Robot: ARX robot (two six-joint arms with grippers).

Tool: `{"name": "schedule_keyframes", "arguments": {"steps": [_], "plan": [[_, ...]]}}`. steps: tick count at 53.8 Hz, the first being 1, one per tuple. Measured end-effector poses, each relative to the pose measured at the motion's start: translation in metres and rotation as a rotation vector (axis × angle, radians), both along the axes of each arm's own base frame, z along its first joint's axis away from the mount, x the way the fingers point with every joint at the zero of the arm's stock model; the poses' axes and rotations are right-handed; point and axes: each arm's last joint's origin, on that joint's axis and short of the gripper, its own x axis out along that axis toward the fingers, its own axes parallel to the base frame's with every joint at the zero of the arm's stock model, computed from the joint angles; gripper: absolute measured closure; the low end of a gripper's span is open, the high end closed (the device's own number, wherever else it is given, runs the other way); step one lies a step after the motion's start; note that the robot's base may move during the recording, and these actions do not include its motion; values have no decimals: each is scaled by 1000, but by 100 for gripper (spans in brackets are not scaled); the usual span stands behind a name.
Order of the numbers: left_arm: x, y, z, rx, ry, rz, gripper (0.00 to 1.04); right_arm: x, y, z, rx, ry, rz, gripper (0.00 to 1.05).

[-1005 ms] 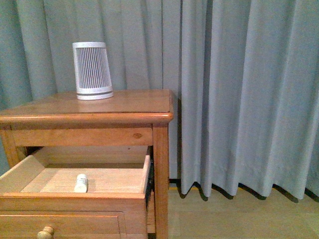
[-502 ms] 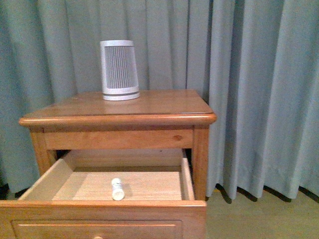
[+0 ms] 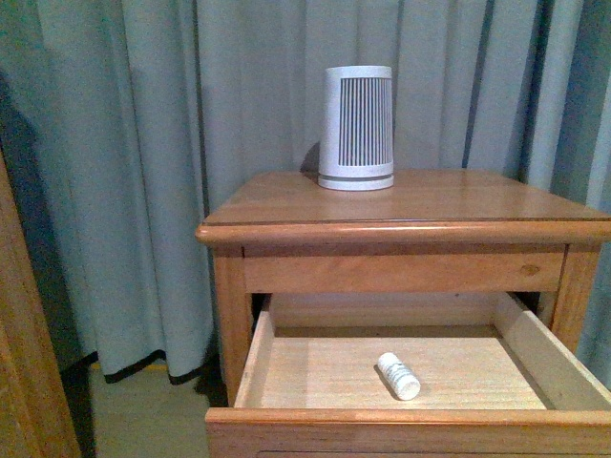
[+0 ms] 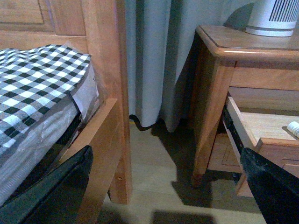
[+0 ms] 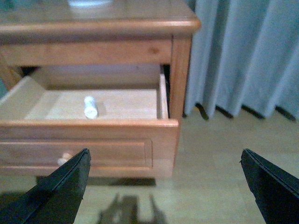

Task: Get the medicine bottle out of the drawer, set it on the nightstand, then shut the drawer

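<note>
- front view: the nightstand [image 3: 401, 272] fills the centre and right of the frame, and its upper drawer [image 3: 315, 374] is pulled out toward the camera, showing the pale wood floor.
- the medicine bottle [image 3: 398, 375] lies on its side on the drawer floor, low in the frame and a little right of centre. it sits at a slant to the drawer front and is apart from both side walls.
- a white slatted device [image 3: 356, 127] stands upright on the tabletop [image 3: 458, 196] near its back edge, higher in the frame than the bottle.
- a grey-green curtain [image 3: 124, 143] hangs behind the nightstand and across the left of the frame. a wooden post [image 3: 24, 382] cuts in at the lower left edge.
- left wrist view: the left hand [image 4: 164, 157] has its jaws wide apart with nothing between them. it hangs over the floor [image 4: 154, 177] between the nightstand and a bed [image 4: 93, 140] with a black-and-white checked cover [image 4: 32, 79], well apart from the drawer. only one end of the bottle shows inside the drawer.
- right wrist view: the right hand [image 5: 164, 151] also has its jaws spread wide and grips nothing. it faces the panelled drawer front and its round knob [image 5: 64, 158], short of touching either. the bottle lies in the drawer beyond that panel, well apart from the hand.
</note>
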Motion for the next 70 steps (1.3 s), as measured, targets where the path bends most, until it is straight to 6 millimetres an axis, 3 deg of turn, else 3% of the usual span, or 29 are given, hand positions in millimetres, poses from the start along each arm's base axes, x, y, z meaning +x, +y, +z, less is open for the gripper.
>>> {"name": "schedule_keyframes", "arguments": {"steps": [3,8,13,18,28,39,56,70], "plan": [[0,0,0,0,0,2,7,7,-1,5,13,29,-18,7],[0,0,0,0,0,-1,7,32,0,32,32,4,-15,7],[0,0,0,0,0,-1,7,82,1,68,46,-14,0,7],[0,0,0,0,0,-1,7,132,7,75,49,84,30,7],[0,0,0,0,0,-1,7,218,27,50,58,327,85,7],[0,0,0,0,0,-1,7,275,58,11,69,436,124,7],[0,0,0,0,0,-1,7,323,96,-43,24,487,125,7],[0,0,0,0,0,-1,7,348,106,-73,5,505,111,7]]}}
